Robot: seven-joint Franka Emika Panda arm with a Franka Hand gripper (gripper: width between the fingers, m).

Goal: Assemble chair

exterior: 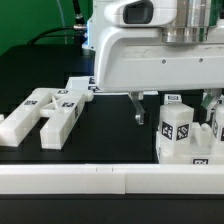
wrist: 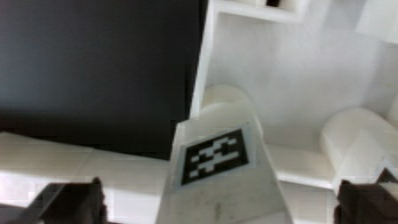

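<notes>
My gripper point(exterior: 172, 108) hangs low over the chair pieces on the exterior view's right and is open. In the wrist view, an upright white chair piece with a square tag point(wrist: 217, 155) stands between my dark fingertips point(wrist: 71, 200), with a gap on each side. In the exterior view this tagged block point(exterior: 178, 128) stands upright with another white piece point(exterior: 214, 128) beside it. Two long tagged chair bars point(exterior: 45, 112) lie flat on the black table at the exterior view's left. The gripper point(wrist: 217, 208) holds nothing.
A long white rail point(exterior: 100, 180) runs along the table's front edge. A small white tagged piece point(exterior: 78, 84) lies behind the bars. More white chair surface point(wrist: 285, 60) lies past the tagged piece in the wrist view. A green wall point(exterior: 30, 20) is behind.
</notes>
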